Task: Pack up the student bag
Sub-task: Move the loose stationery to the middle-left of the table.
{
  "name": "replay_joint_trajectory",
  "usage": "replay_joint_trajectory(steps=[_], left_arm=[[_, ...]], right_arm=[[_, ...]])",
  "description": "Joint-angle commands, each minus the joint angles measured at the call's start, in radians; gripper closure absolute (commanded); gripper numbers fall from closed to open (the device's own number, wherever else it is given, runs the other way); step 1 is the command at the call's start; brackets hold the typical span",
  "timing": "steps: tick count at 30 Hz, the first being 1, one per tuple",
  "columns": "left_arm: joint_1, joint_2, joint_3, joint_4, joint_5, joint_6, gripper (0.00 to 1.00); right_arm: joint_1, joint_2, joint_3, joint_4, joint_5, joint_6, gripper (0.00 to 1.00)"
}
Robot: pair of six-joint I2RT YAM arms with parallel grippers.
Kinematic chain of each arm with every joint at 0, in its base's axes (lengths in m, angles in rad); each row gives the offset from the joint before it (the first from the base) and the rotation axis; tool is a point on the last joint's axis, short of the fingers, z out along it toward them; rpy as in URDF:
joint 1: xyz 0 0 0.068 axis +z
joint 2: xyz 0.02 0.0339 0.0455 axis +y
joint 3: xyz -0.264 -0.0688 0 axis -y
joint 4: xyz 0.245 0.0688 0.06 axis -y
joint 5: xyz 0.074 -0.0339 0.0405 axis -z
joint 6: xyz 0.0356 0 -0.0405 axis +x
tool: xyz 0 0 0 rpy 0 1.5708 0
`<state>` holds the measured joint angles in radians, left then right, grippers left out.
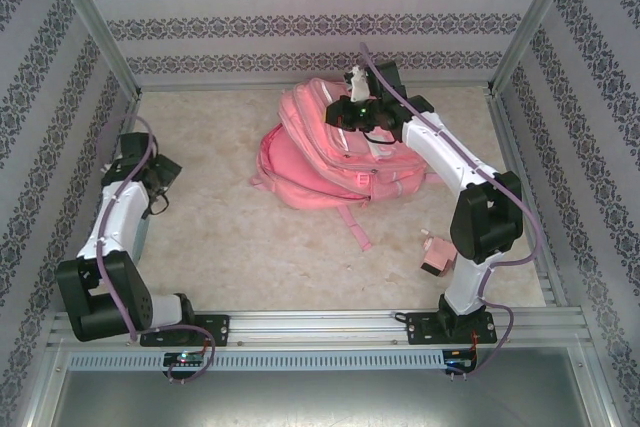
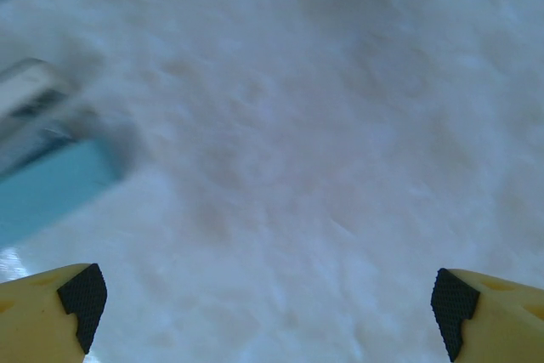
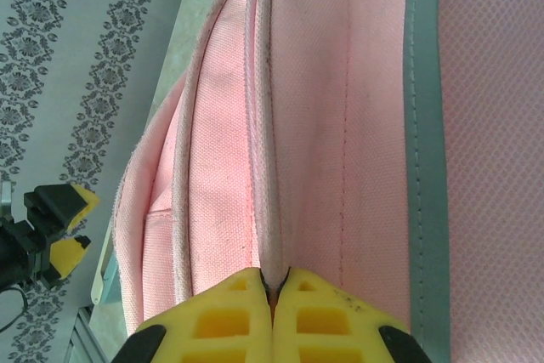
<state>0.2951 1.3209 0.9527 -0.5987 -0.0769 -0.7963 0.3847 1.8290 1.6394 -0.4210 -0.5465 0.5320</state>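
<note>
Right wrist view is showing the right gripper (image 3: 274, 282) squeezing its two yellow fingers (image 3: 229, 316) together on a piped seam of the large pink fabric backpack (image 3: 340, 125). The seam is running into the thin slit between them, so the gripper is holding the backpack's fabric. One grey stripe (image 3: 425, 142) is running down the cloth beside the seam, and the rest of the backpack is being cut off by the frame edges.

From the top external camera, the one backpack is lying flat on the beige marbled table (image 1: 230, 237), toward the far side. The right arm (image 1: 450, 162) is reaching over it and covering part of its top. One pink strap (image 1: 355, 227) is trailing from the backpack toward the near edge. Nearer than the backpack and to its right, one small pink boxy object (image 1: 435, 255) is sitting half hidden behind the right arm, too small to identify.

Well to the backpack's left, the left gripper (image 2: 268, 312) is hovering over bare table with its two fingers spread wide and nothing between them. One blurred blue flat shape (image 2: 51, 189) is showing at the left edge of the left wrist view, too unclear to name.
</note>
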Motion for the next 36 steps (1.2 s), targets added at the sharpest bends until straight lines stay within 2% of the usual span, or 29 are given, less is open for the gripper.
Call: replay_joint_trajectory(steps=[1, 9, 14, 20, 28, 36], left_arm=[[0.102, 0.040, -0.007, -0.068, 0.006, 0.058, 0.00], [0.301, 0.160, 0.006, -0.071, 0.070, 0.015, 0.00], [0.327, 0.201, 0.001, -0.056, 0.065, 0.000, 0.00], [0.327, 0.259, -0.054, -0.002, 0.171, -0.023, 0.02], [0.254, 0.226, -0.150, 0.098, 0.355, -0.150, 0.03], [0.007, 0.146, -0.192, 0.180, 0.370, -0.389, 0.03]], right_arm=[[0.017, -0.011, -0.007, 0.056, -0.018, 0.005, 1.00], [0.020, -0.019, -0.020, 0.062, -0.019, 0.011, 1.00], [0.020, -0.019, -0.029, 0.067, -0.020, 0.009, 1.00], [0.020, -0.017, -0.035, 0.076, -0.024, 0.012, 1.00], [0.017, -0.009, -0.027, 0.074, -0.024, 0.013, 1.00], [0.020, 0.003, -0.013, 0.073, -0.029, 0.017, 1.00]])
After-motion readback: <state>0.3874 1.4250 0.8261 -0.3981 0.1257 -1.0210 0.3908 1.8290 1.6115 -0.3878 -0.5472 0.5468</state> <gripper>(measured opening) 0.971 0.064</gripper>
